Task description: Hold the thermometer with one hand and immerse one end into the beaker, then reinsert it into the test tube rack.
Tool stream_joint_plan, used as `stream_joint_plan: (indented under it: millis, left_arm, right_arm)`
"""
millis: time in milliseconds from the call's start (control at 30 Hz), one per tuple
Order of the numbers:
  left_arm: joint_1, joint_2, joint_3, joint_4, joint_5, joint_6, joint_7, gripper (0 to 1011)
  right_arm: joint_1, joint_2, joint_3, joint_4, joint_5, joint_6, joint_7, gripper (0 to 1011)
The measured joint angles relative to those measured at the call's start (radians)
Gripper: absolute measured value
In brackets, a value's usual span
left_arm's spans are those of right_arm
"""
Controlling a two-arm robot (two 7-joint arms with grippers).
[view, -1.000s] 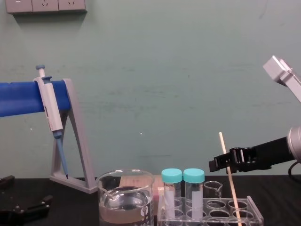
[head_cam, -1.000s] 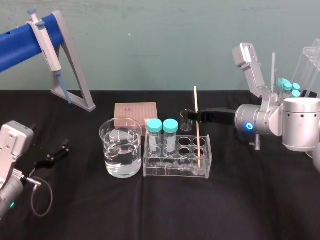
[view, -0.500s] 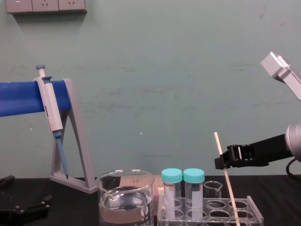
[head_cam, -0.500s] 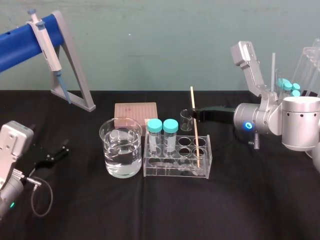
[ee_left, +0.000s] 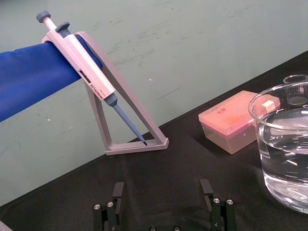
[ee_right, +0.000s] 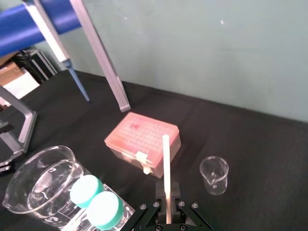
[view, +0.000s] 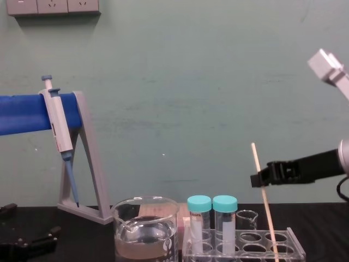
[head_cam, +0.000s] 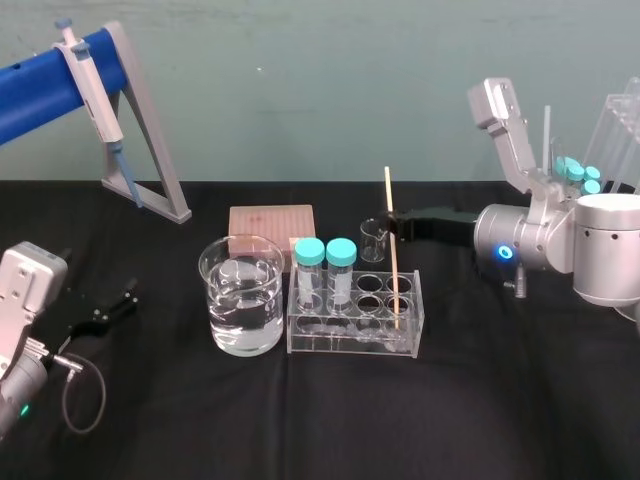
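The head view looks forward and down over the whole black table (head_cam: pixel 300 430). The chest view sits low, facing the green wall (view: pixel 191 109) level with the test tube rack (view: pixel 256 256). Each wrist view is close (nearly at table height on the left); all four share the beaker (head_cam: pixel 241 308), and the right's looks along the thermometer (ee_right: pixel 166 178).

thermometer (view: pixel 267 214) foot cropped, beaker (view: pixel 144 229) base cropped

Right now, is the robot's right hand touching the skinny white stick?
Touching. In the right wrist view, the right gripper is shut around the thermometer, pinching it.
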Motion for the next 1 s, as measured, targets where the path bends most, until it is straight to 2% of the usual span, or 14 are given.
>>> stream_joint_plan:
  millis: [400, 567, 700, 900, 1000]
  left_arm:
    - [0.0, 0.0, 0.0, 0.0, 0.0, 0.0, 0.0, 1004]
    - [0.0, 0.0, 0.0, 0.0, 0.0, 0.0, 0.0, 1004]
    - [0.0, 0.0, 0.0, 0.0, 0.0, 0.0, 0.0, 1003]
    - [0.0, 0.0, 0.0, 0.0, 0.0, 0.0, 0.0, 1004]
    - [0.0, 0.0, 0.0, 0.0, 0.0, 0.0, 0.0, 1004]
  right_arm:
    - [-0.063, 0.063, 0.034, -0.137, -0.035, -0.106, 0.015, 53]
    - [-0.11, 0.089, 0.078, -0.221, -0.046, -0.192, 0.01, 53]
    - [-0.155, 0.11, 0.128, -0.318, -0.056, -0.265, -0.004, 53]
    - [-0.182, 0.117, 0.167, -0.423, -0.043, -0.31, 0.015, 53]
    - [-0.181, 0.108, 0.171, -0.462, -0.026, -0.317, 0.029, 53]
